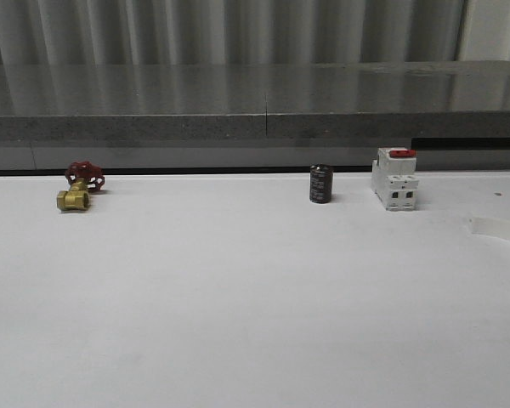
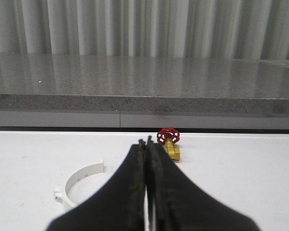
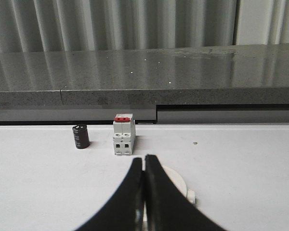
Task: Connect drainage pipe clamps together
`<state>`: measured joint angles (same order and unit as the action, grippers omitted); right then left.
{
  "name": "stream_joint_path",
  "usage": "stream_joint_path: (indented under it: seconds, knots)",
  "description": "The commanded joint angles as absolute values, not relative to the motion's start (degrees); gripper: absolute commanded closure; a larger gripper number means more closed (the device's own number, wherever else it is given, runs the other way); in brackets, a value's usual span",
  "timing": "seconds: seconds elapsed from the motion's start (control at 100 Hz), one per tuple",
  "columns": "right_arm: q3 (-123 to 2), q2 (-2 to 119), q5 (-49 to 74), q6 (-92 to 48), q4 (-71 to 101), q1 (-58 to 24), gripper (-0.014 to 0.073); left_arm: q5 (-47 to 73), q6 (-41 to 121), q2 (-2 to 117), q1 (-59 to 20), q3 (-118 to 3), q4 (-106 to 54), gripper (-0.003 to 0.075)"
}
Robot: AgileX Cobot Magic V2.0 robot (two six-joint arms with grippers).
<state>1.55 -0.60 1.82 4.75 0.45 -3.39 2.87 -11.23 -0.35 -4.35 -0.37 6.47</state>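
Note:
One white half-ring drainage pipe clamp (image 2: 80, 180) lies flat on the white table in the left wrist view, beside and slightly behind my left gripper (image 2: 145, 142). That gripper is shut with nothing between its black fingers. A second white clamp half (image 3: 177, 182) lies on the table in the right wrist view, mostly hidden behind my right gripper (image 3: 144, 159), with its small tab (image 3: 191, 196) poking out. The right gripper is shut and holds nothing. In the front view a faint white curve (image 1: 498, 228) at the table's right edge looks like that clamp.
A brass valve with a red handwheel (image 1: 76, 189) sits at the back left. A black cylinder (image 1: 320, 184) and a white breaker with a red top (image 1: 394, 178) stand at the back right. A grey stone ledge (image 1: 255, 102) runs behind the table.

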Motion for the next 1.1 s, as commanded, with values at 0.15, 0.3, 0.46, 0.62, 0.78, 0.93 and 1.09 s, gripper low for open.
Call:
stream_joint_path:
  seconds: [0.15,0.3,0.46,0.62,0.78,0.93,1.09]
  knots:
    - [0.7,-1.8,-3.0,4.8,0.0,-3.5,0.0661,-1.4,-11.7,-2.1,-4.3,1.7,6.4,0.074]
    - [0.7,-1.8,-3.0,4.8,0.0,-3.5,0.0661,-2.3,-11.7,-2.1,-4.3,1.0,6.1,0.074]
    - [0.7,-1.8,-3.0,4.8,0.0,-3.5,0.0661,3.0,-11.7,0.2,-4.3,-4.9,5.1,0.074]
    - [0.7,-1.8,-3.0,4.8,0.0,-3.5,0.0661,11.3,-11.7,7.7,-4.3,-17.5,4.0,0.074]
    - [0.7,-1.8,-3.0,4.8,0.0,-3.5,0.0661,31.7,-11.7,18.6,-4.3,-33.1,4.5,0.074]
    - [0.7,-1.8,-3.0,4.8,0.0,-3.5,0.0661,44.0,-11.7,27.4,-4.3,-42.6,4.4,0.074]
    - [0.7,-1.8,-3.0,4.8,0.0,-3.5,0.0661,46.9,-11.7,32.7,-4.3,-45.2,4.4,0.074]
